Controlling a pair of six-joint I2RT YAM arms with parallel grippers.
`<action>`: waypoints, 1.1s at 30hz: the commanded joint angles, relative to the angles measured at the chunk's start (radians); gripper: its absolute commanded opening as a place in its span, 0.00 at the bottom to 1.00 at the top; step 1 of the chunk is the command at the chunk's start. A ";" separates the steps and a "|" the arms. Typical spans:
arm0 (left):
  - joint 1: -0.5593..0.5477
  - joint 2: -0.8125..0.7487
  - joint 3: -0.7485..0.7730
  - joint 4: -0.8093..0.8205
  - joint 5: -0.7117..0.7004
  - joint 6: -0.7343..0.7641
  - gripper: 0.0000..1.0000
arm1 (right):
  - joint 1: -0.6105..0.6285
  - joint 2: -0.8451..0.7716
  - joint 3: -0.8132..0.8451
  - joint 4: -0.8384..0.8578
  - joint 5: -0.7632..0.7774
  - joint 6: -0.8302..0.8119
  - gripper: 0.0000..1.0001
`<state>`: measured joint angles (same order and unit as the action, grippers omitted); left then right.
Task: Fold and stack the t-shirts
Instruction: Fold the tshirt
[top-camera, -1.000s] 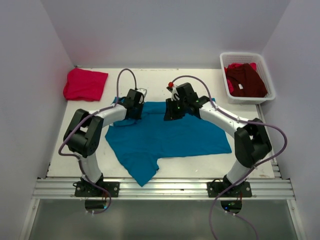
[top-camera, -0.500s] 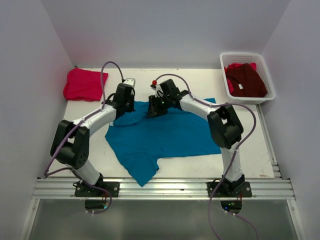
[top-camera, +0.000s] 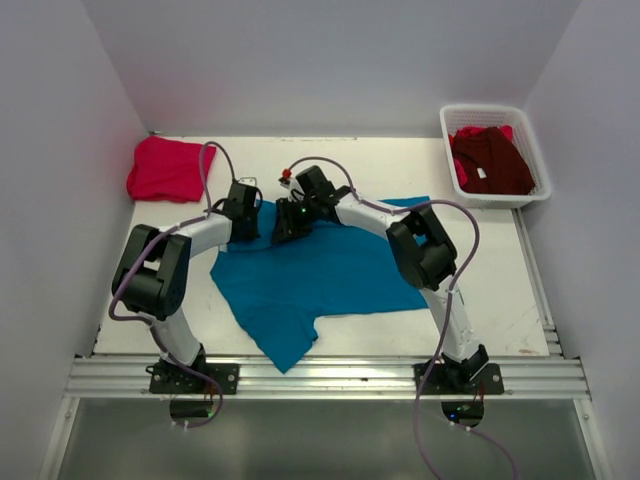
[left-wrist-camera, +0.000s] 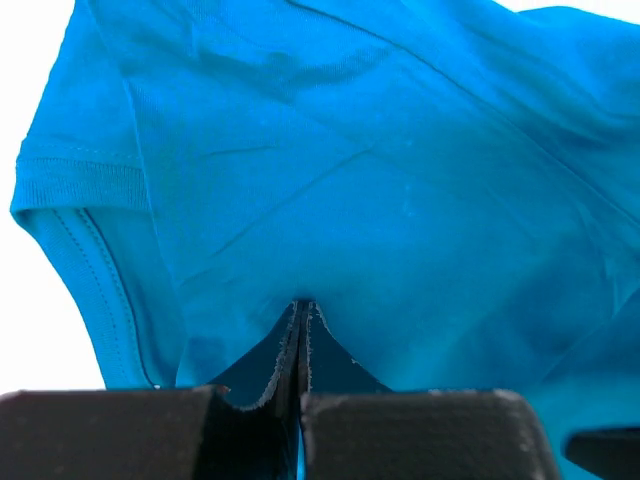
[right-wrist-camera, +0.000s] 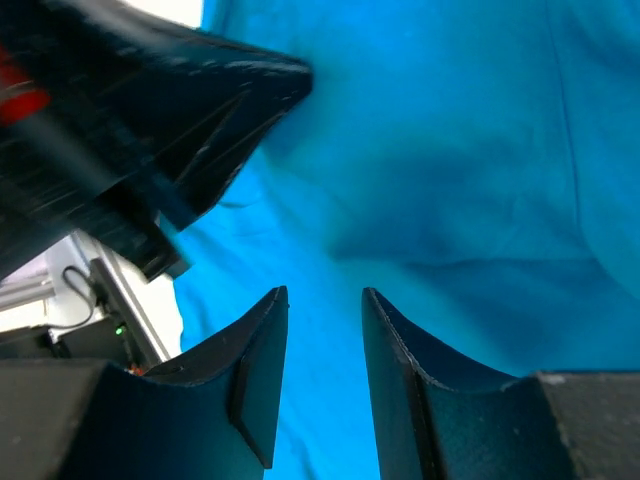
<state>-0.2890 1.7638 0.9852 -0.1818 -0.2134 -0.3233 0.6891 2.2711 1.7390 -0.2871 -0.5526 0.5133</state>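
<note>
The teal-blue t-shirt (top-camera: 330, 270) lies spread and rumpled on the table's middle. My left gripper (top-camera: 250, 230) is at its far left edge, shut and empty, with its tips resting on the teal cloth (left-wrist-camera: 380, 180). My right gripper (top-camera: 284, 228) is right beside it, open over the teal cloth (right-wrist-camera: 450, 200), and nothing is between its fingers (right-wrist-camera: 325, 295). The left gripper's dark body (right-wrist-camera: 170, 120) shows in the right wrist view. The pinkish-red shirt (top-camera: 168, 167) lies folded at the far left. The dark maroon shirt (top-camera: 492, 160) is in the basket.
A white mesh basket (top-camera: 495, 110) stands at the far right corner and holds the maroon shirt. White walls close in the table on the left, back and right. The arms' cables loop above the shirt's far edge.
Both grippers have moved left along the teal shirt's far edge and now sit close together. The shirt's right side has stayed about where it was.
</note>
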 joint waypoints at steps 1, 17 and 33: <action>0.004 0.003 -0.011 0.048 0.003 -0.028 0.00 | 0.009 0.036 0.062 0.009 0.009 0.024 0.39; 0.004 -0.035 -0.056 0.051 0.009 -0.042 0.00 | 0.033 0.128 0.211 -0.096 0.163 -0.032 0.21; 0.004 -0.021 -0.056 0.048 0.009 -0.040 0.00 | 0.040 -0.085 0.053 -0.129 0.214 -0.147 0.00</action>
<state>-0.2890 1.7485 0.9497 -0.1349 -0.2127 -0.3416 0.7219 2.3074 1.8019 -0.4004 -0.3641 0.4221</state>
